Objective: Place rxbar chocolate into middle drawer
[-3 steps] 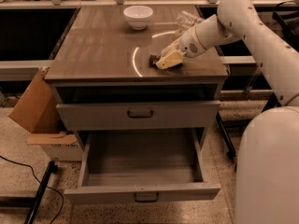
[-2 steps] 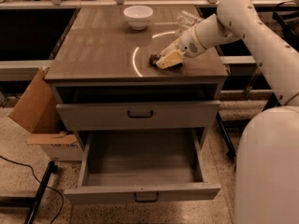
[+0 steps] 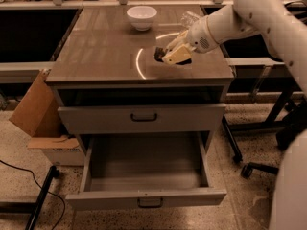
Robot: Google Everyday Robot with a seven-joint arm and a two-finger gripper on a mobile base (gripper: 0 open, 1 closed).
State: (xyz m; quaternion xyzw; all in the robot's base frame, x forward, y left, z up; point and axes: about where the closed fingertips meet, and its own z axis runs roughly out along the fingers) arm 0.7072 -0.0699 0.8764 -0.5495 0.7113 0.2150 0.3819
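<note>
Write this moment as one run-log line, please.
gripper: low over cabinet top, at chocolate bar | middle drawer: pulled open | chocolate bar: on cabinet top, not yet in drawer

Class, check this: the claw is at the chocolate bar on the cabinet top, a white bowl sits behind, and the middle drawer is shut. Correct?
No: the camera view shows the middle drawer pulled open. The claw is at the rxbar chocolate, white bowl behind.

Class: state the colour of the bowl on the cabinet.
The bowl is white, camera view. The end effector is low over the cabinet top.
</note>
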